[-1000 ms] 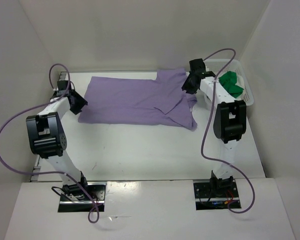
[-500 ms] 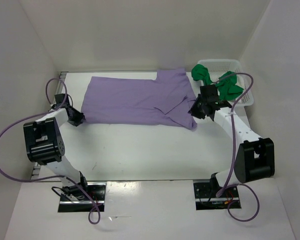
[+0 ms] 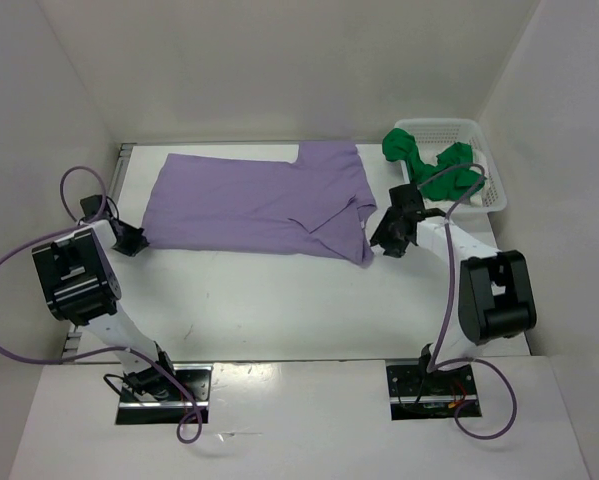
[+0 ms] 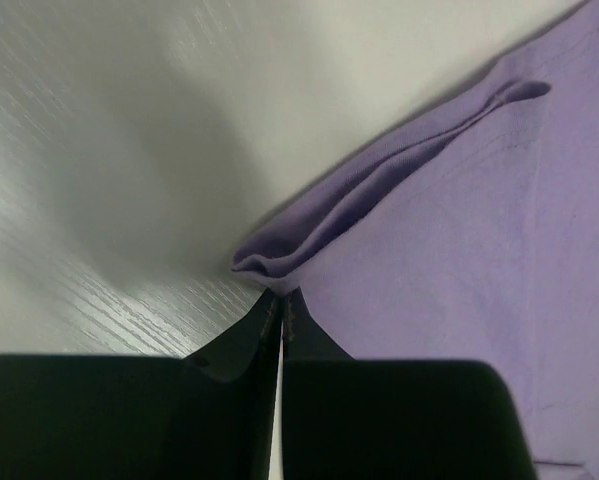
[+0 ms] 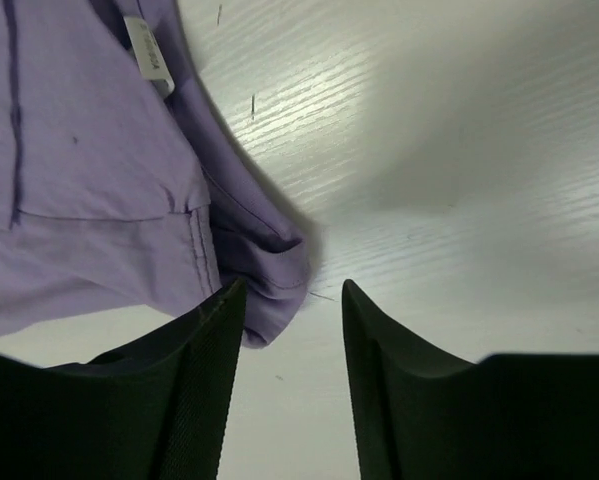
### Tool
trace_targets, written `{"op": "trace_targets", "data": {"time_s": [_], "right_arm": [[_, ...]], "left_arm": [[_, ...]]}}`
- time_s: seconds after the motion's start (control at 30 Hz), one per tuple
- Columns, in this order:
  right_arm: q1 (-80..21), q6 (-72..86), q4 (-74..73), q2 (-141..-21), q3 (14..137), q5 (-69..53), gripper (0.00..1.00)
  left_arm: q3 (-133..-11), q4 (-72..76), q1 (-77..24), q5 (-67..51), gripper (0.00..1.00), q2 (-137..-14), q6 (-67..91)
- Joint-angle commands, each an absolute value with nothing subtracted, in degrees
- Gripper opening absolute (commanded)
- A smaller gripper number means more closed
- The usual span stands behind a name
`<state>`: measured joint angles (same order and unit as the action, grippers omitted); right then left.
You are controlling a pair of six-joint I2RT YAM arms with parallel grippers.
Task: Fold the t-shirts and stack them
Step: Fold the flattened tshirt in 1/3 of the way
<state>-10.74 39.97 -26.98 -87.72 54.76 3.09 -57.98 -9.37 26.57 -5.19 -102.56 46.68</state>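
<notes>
Table [image 3: 279,300]: purple shirt [image 3: 254,200] now further left

Bright, even overhead light; soft diffuse shadows; wrist views blurry up close.

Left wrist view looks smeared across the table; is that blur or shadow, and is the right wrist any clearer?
Left wrist: mostly a broad soft shadow on the table, grain sharp only at lower left; lavender shirt fold sharp, left gripper a dark blur. Right wrist: grain and shirt tag crisp, right gripper defocused.
</notes>
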Motion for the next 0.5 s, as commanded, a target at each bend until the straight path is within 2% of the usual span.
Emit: {"op": "trace_targets", "data": {"time_s": [0.0, 0.1, 0.47], "right_arm": [[-11.16, 37.79, -22.41, -91.83, 56.95, -2.54, 0.5], [-11.16, 37.0, -18.74, -93.07, 57.57, -7.53, 0.5], [-11.16, 37.0, -15.64, -95.53, 57.57, -11.78, 0.51]], "left_arm": [[-56.51, -9.67, 26.54, -3.43, 0.0, -101.7, 44.04], [-55.9, -9.67, 26.54, -4.12, 0.0, -100.38, 44.03], [-55.28, -9.14, 26.02, -6.06, 0.0, -99.84, 44.56]]}}
